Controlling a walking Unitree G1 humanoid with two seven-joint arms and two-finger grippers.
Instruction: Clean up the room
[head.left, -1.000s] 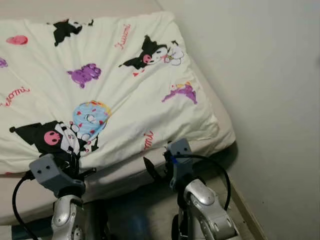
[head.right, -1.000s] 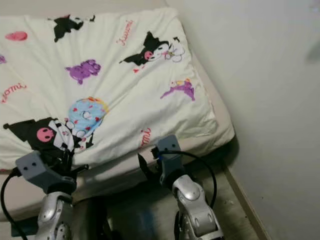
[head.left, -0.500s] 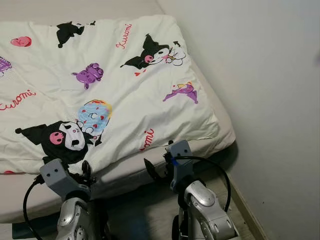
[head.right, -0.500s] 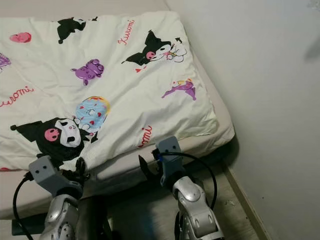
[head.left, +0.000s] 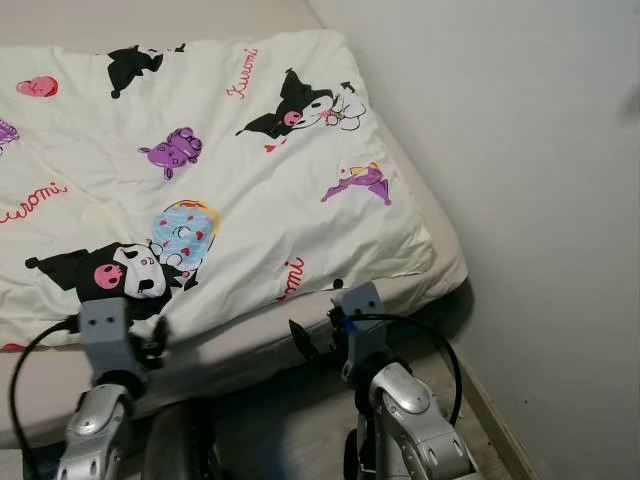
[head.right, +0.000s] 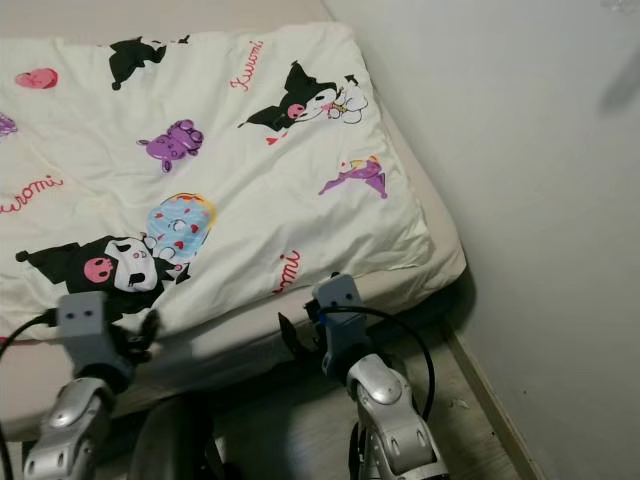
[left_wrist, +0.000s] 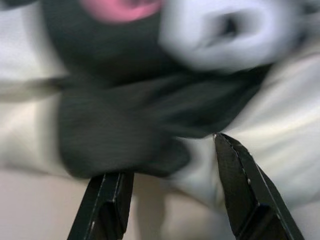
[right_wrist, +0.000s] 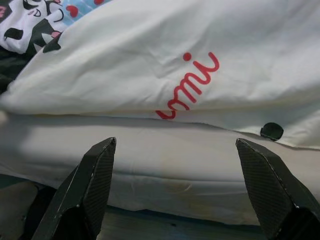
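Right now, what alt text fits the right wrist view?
The right claw, fingers spread open, faces the near edge of a white cartoon-print duvet with red lettering, lying on a beige mattress. Nothing is held between the fingers.

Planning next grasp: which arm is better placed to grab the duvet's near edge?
Probably left: the left gripper sits open right at the duvet edge; the right gripper, also open, faces the mattress side below it.

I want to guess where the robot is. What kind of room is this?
Most likely a bedroom: a cartoon-print duvet lies spread over a mattress pushed against a plain wall.
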